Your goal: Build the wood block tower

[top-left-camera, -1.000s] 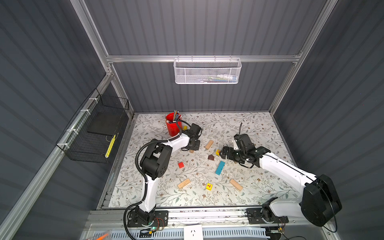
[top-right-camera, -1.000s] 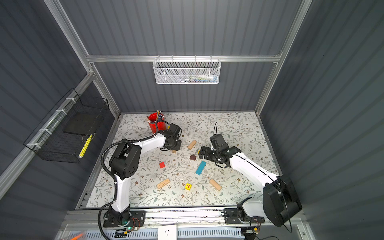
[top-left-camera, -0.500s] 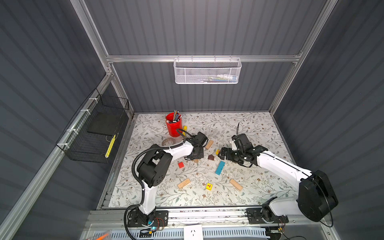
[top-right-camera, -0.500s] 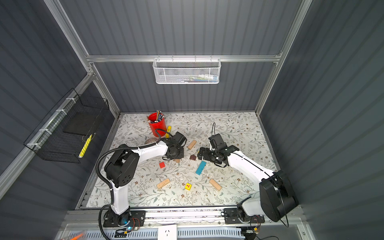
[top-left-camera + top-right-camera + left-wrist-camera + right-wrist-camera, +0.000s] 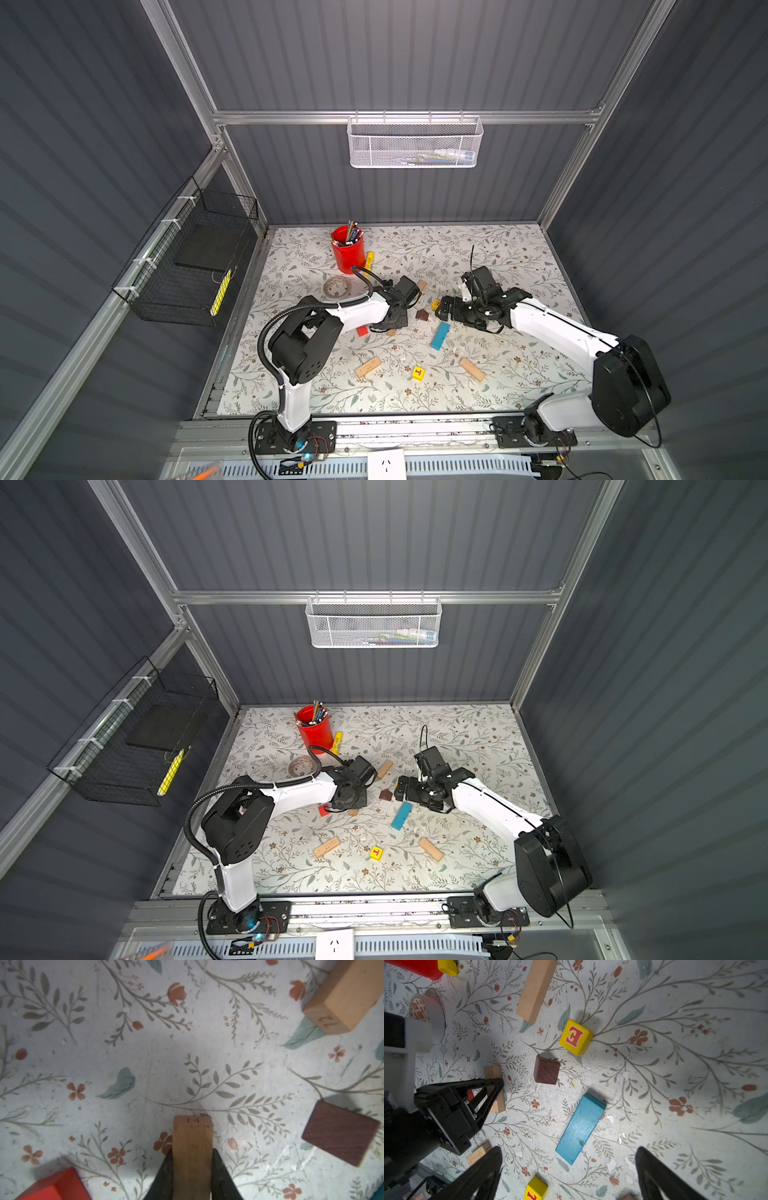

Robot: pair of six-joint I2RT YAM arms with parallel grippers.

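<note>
My left gripper [image 5: 193,1153] is shut on a tan oblong [image 5: 192,1140] marked 14, its black fingers pressed to both long sides. In both top views this gripper [image 5: 390,326] is low over the mat, between the red cube [image 5: 362,331] and the dark brown roof piece [image 5: 422,315]. My right gripper [image 5: 569,1153] stands open above the blue oblong [image 5: 580,1128], holding nothing. A yellow E cube [image 5: 576,1036] lies beside the roof piece [image 5: 546,1072]. Another yellow cube [image 5: 418,373] and two tan oblongs [image 5: 368,367] [image 5: 472,369] lie near the front. One more tan oblong [image 5: 384,769] lies behind the left wrist.
A red pen cup [image 5: 348,249] with a yellow marker [image 5: 369,258] beside it stands at the back left, and a tape roll [image 5: 337,286] lies in front of it. A white mesh basket [image 5: 414,143] hangs on the back wall and a black wire basket [image 5: 195,266] on the left wall.
My left gripper has come forward from beside the pen cup to a spot next to the red cube. The right gripper has barely moved, still open.
</note>
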